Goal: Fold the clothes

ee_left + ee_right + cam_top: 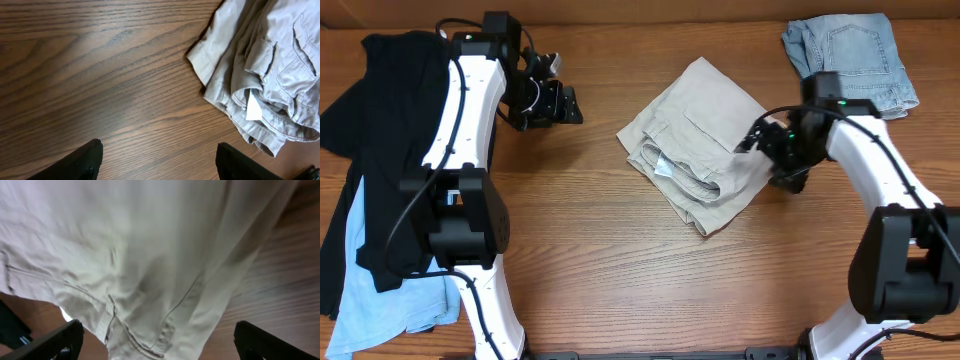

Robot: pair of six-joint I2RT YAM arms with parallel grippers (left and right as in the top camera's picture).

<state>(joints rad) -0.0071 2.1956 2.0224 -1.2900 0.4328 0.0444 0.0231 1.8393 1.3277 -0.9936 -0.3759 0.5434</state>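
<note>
The khaki shorts (695, 140) lie in the middle of the tabletop (620, 270), gathered into a rough diamond with several layers stacked along the lower left edge. A white label (253, 107) pokes out between those layers. The other clothes sit well apart from them: a black top (390, 130) draped at the far left, a light-blue shirt (370, 290) below it, and pale denim shorts (855, 55) in the far right corner.

The left tool (160, 162) is spread wide and holds nothing. It hangs over bare wood, with the shorts' corner off to one side. The right tool (160, 342) is also spread and sits right at the shorts' right edge. Its wrist view is filled with khaki cloth, and the fingers are not pinching any of it.

The fabric looks like a medium-weight cotton twill, soft and limp, so it will probably sag and drag rather than hold a shape. It should be light to lift, and nothing about it is fragile. The thick seams, pocket flaps and waistband look stiffer than the open panels, and a fold will likely spring back there unless pressed flat.

The doubled hems and seam edges seem the best places to grip, since a pinch there would catch all the layers. A grip on a flat single layer would likely peel only the top sheet away. Lifting from two separated points along one edge, one per arm, would keep the cloth from bunching.
</note>
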